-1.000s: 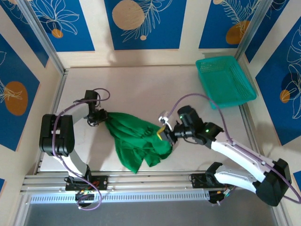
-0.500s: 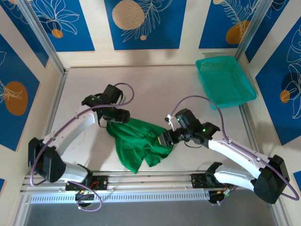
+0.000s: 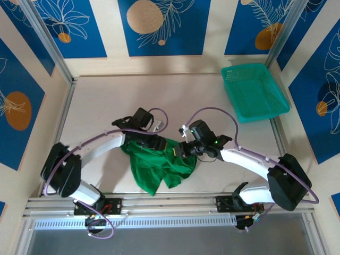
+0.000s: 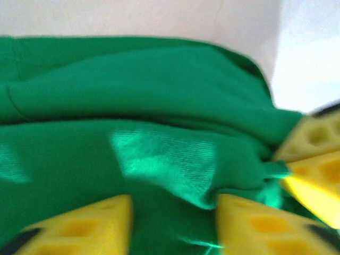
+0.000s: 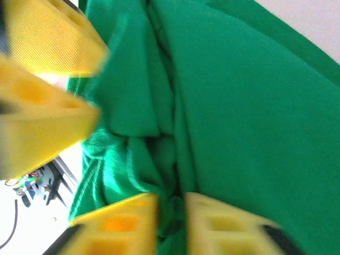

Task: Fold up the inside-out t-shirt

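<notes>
The left gripper had its fingers spread over the green t-shirt. The right gripper pinched a bunched fold of it, jaws nearly together

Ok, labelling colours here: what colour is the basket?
The basket is teal, clearest in the top view.

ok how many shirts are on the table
1: the green shirt, bunched up near the front middle of the table. Its folds could hide something underneath, so a second one can't be ruled out.
</notes>
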You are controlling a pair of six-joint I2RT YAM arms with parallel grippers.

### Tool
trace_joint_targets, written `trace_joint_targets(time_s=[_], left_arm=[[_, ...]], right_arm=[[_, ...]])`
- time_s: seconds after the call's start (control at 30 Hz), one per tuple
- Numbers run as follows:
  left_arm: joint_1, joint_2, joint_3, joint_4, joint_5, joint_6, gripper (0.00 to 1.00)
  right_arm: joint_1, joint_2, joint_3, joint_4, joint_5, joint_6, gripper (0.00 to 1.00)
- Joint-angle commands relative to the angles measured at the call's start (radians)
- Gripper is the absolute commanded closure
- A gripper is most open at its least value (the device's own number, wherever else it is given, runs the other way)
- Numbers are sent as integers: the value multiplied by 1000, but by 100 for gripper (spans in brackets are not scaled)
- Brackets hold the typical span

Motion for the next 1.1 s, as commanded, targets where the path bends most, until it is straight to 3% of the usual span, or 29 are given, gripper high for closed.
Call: trace_joint_targets(time_s=[0.0,0.1,0.27,0.37,0.5,0.6,0.63,0.7,0.73,0.87,1.0,1.07], left_arm=[[0,3,66,-65,-62,61,100],[41,-129,97,-123,-181,13,100],[165,-406,18,-79,-257,-60,100],[269,-462,-131,-36,-253,-99,100],[368,-463,-411,108,-188,-200,100],[386,-460,-532,161,-173,-222,100],[385,-448,-538,154,-149,-212,90],[381,-424,-497,100,-79,-177,47],[377,-419,-464,63,-33,-165,38],[281,-448,-343,-3,0,-113,31],[121,-372,-202,-59,-68,-57,30],[63,-318,-187,-7,-94,-36,28]], right_arm=[[-4,-44,41,26,-24,4,100],[-26,-174,113,-111,9,-54,100],[-114,-402,208,-303,113,-117,100],[-172,-491,108,-287,173,-88,100],[-196,-467,-103,-220,42,3,100],[-183,-423,-204,-219,45,57,100],[-183,-418,-216,-235,73,70,100],[-188,-415,-191,-288,118,73,80],[-188,-419,-163,-308,111,44,70],[-168,-408,-35,-302,70,-70,47],[-116,-281,50,-248,55,-109,45],[-78,-192,45,-170,35,-146,45]])
